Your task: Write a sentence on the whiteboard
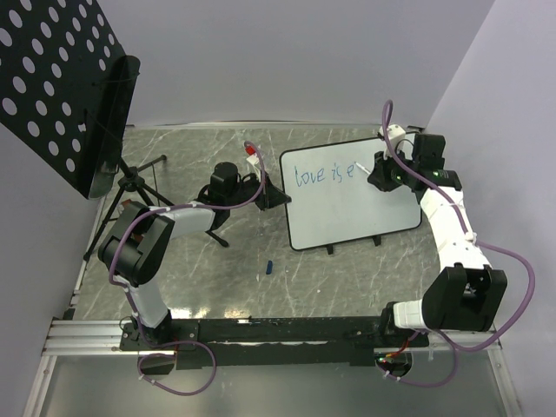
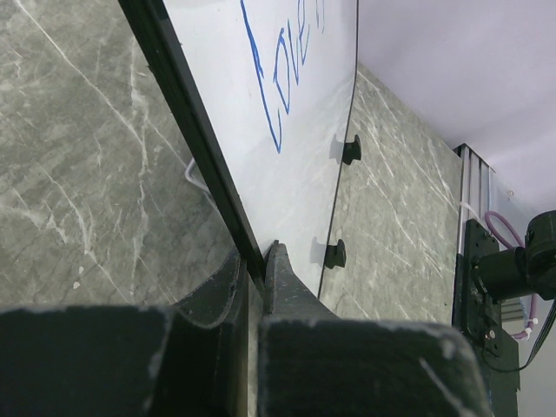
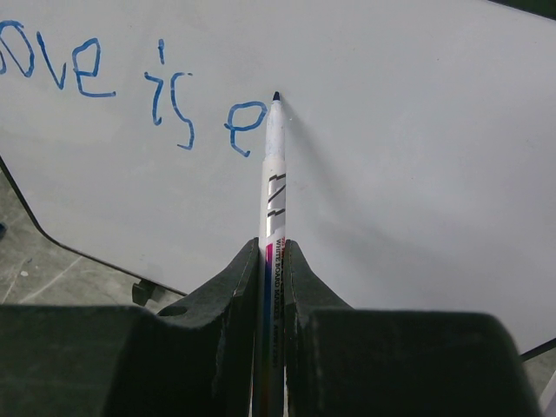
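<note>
The whiteboard lies on the table right of centre, tilted. Blue writing on it reads "love is e"; it shows in the right wrist view and partly in the left wrist view. My right gripper is shut on a white marker whose tip sits on or just above the board, right of the "e". My left gripper is shut on the board's black left rim, one finger on each side.
A black perforated panel on a tripod stand stands at the far left. A small blue cap lies on the table in front of the board. The grey wall is close behind the right arm.
</note>
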Controlling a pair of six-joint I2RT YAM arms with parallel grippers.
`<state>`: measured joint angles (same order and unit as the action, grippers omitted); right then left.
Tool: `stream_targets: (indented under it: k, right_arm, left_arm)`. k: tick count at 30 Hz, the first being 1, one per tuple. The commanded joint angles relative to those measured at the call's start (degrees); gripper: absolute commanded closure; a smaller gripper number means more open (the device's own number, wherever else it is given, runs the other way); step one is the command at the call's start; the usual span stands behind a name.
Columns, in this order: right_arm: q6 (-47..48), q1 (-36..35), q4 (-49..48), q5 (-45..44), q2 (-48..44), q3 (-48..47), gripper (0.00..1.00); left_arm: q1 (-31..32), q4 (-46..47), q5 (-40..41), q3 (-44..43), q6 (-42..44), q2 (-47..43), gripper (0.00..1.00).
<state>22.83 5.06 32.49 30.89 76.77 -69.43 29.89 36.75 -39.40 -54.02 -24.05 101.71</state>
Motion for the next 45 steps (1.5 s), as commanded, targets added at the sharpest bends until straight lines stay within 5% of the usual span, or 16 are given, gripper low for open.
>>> stream_targets:
  k: [1,25,45]
  right_arm:
    - [0.0,0.1,-1.6,0.0,1.4,-3.0,1.0]
    - [1.5,0.5,-0.7,0.0,-2.9,5.7,1.0]
    - [-0.8,0.5,-1.4,-1.9,1.5,-3.2,1.0]
  left_arm:
    - [1.0,-2.0,0.6,-0.2,8.8,0.0,0.99]
    - [1.0,-2.1,0.7,-0.4,8.8,0.1,0.99]
    - [1.0,-2.4,0.6,-0.4,9.0,0.2,0.99]
